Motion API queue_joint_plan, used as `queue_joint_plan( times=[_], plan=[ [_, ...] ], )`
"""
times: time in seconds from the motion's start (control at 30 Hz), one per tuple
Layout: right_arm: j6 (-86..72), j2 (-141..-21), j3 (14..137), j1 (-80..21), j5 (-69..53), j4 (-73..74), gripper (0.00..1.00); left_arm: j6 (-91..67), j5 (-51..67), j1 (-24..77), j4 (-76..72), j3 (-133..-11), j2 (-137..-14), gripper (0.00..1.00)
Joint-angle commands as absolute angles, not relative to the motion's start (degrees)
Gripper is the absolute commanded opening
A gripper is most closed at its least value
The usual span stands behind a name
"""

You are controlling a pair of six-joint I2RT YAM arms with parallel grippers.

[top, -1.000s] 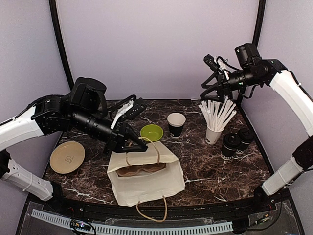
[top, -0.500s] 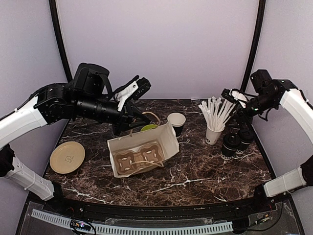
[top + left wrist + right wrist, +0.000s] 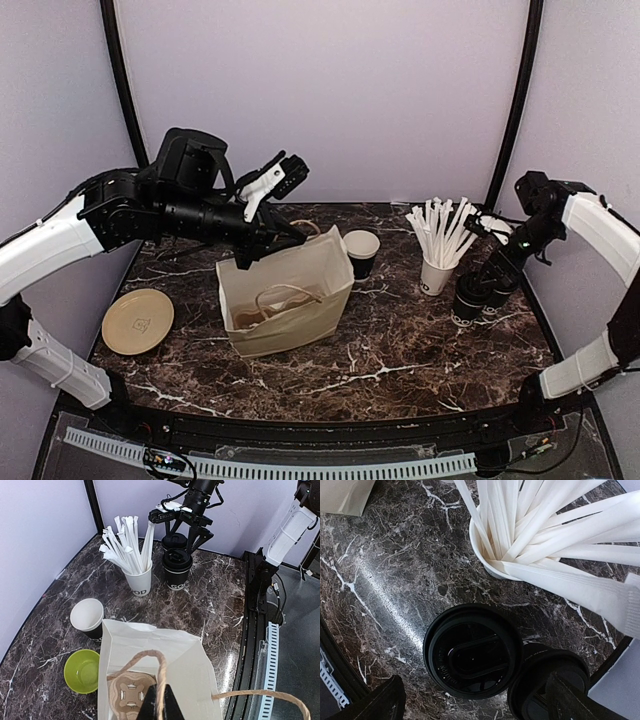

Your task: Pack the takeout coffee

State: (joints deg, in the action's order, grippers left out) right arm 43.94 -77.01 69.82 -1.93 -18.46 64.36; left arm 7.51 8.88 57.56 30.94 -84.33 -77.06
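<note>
Top external view: early in the job, no coffee packed yet. Bag upright and open near mid-table, a little left of centre, propped up by the left gripper, clamped tight on one handle. Inside, seen from the left wrist, only a brown carrier, wells empty as far as visible.

Two lidded cups close together near the right edge of the table, just beside the straw cup. Right gripper directly above them, jaws spread wide, one finger either side of the centre one in the right wrist view, gripping nothing. Unclear which cup first. Open cup, no lid, toward the far edge, just beyond the bag, untouched. Green bowl near it and plate by the left edge: not part of the order.

Left to do, by this reading: close on a lidded cup, lift, carry across to the bag, lower into a carrier well, then repeat for the second. Possibly the open cup too, though doubtful without a lid. Bag mouth apparently wide enough, given the hold on the handle.
</note>
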Motion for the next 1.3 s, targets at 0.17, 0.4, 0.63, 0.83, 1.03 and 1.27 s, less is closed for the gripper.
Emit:
queue_joint_plan(
  times=[0.17,0.4,0.63,0.83,1.03,1.27],
  plan=[
    [46.22,-81.6,70.3,-2.68,-16.13,63.77,0.98,8.17,8.27,56.98,30.51,-83.06,-75.11,0.0],
    [46.4,-82.3,69.67,-5.65,-12.41,63.34,0.97,8.26,8.39,56.82,30.97,-83.09,-75.87,0.0],
    [45.56,-83.34,69.88,-7.77,-9.91,62.38,0.92,8.26,8.64,56.78,31.46,-83.14,-76.36,0.0],
    [44.85,-84.01,69.18,-9.14,-8.11,61.62,0.91,8.31,8.72,56.75,31.46,-82.91,-76.38,0.0],
    [44.56,-84.36,68.72,-9.67,-8.05,61.71,0.84,8.1,8.75,56.7,31.37,-82.16,-76.12,0.0],
    [43.97,-84.24,67.6,-10.37,-6.81,61.85,0.75,7.93,8.96,56.69,31.46,-82.0,-75.89,0.0]
  ],
)
